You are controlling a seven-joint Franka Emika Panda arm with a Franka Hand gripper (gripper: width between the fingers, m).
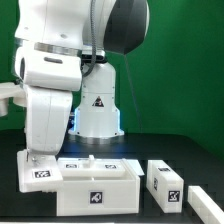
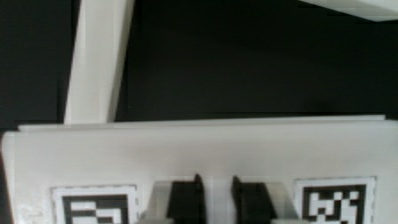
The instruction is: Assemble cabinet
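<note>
In the wrist view a wide white cabinet part [image 2: 196,150] with two black-and-white tags fills the near field. My gripper [image 2: 215,196] sits between the tags, its two dark fingers [image 2: 183,198] close together with a narrow strip of the white part between them. A long white cabinet panel [image 2: 98,60] runs away across the black table. In the exterior view the cabinet box [image 1: 95,185] lies at the front, with a tagged white part [image 1: 40,172] at its left under the arm. The arm hides the gripper there.
Two more white cabinet pieces lie at the exterior view's right, a tagged one nearer the box [image 1: 165,180] and a plain one at the edge [image 1: 207,200]. The robot base [image 1: 98,110] stands behind the box. The big arm link [image 1: 50,100] hangs low over the left part.
</note>
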